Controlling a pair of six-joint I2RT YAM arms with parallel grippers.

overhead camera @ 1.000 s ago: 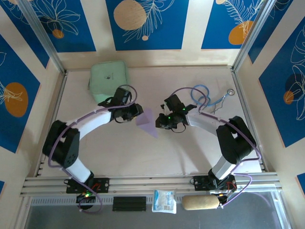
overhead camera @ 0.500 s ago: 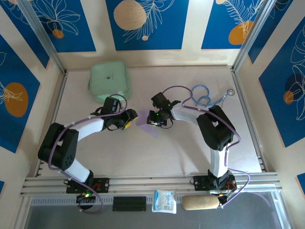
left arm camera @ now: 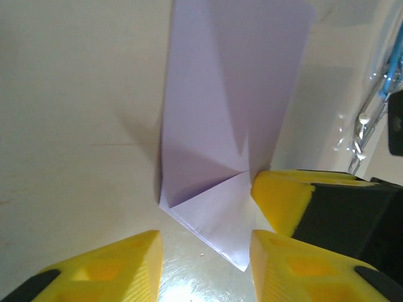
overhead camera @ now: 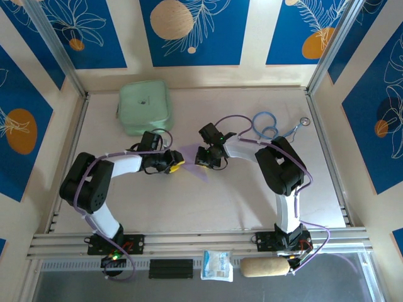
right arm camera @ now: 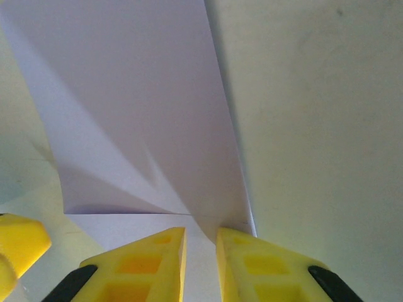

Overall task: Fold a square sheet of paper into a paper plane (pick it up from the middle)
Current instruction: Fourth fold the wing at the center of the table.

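The square sheet of paper (overhead camera: pixel 190 156) is pale lilac and part-folded, with diagonal creases, lying mid-table between both grippers. In the left wrist view a pointed corner of the paper (left arm camera: pixel 220 207) lies on the table between the yellow fingers (left arm camera: pixel 107 267) of my left gripper (left arm camera: pixel 204 270), which stand apart without pinching it. My left gripper (overhead camera: pixel 171 165) is at the sheet's left edge. My right gripper (overhead camera: pixel 203 157) is at its right edge. A raised flap of the paper (right arm camera: pixel 145 113) runs down into my right gripper (right arm camera: pixel 201 251), whose fingers are nearly together on it. The paper plane is in view, still only part-folded.
A mint-green pouch (overhead camera: pixel 145 107) sits at the back left of the table. A blue cable coil (overhead camera: pixel 267 129) and a small metal ring (overhead camera: pixel 305 121) lie at the back right. Aluminium rails (overhead camera: pixel 195 242) edge the table's front.
My right gripper has moved left onto the sheet's right edge. My left gripper has drawn back slightly down-left, opening wider and then narrowing again. The paper still lies in about the same place.
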